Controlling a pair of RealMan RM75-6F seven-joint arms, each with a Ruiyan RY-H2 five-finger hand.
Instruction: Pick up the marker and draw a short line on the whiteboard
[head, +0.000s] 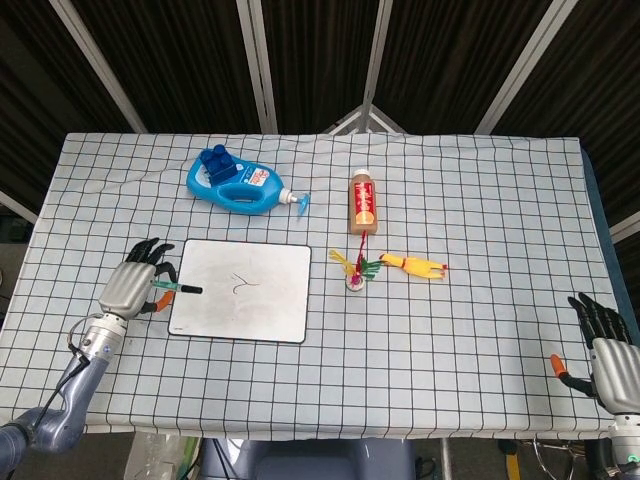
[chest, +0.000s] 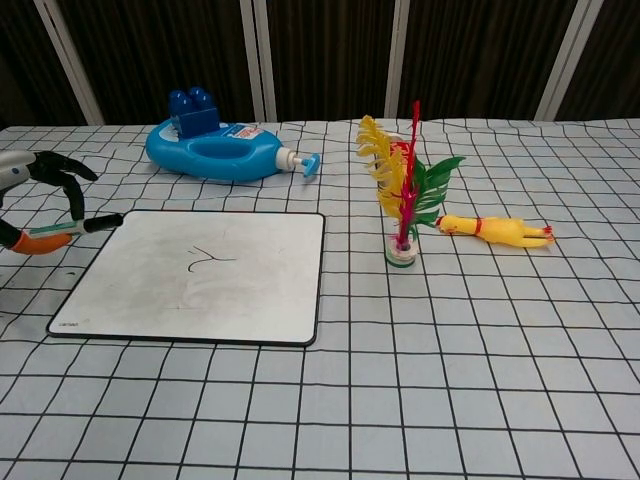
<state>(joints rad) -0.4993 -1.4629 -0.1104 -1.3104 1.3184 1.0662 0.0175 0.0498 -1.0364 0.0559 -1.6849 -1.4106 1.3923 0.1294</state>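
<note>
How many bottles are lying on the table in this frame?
2. The blue detergent bottle lies on its side behind the whiteboard; the brown drink bottle lies behind the feather shuttlecock. None looks hidden.

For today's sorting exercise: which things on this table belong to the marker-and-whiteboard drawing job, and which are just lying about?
Part of the job:
- marker, held by the left hand
- whiteboard, already bearing a short mark

Just lying about:
- blue detergent bottle
- brown drink bottle
- rubber chicken
- feather shuttlecock
</note>
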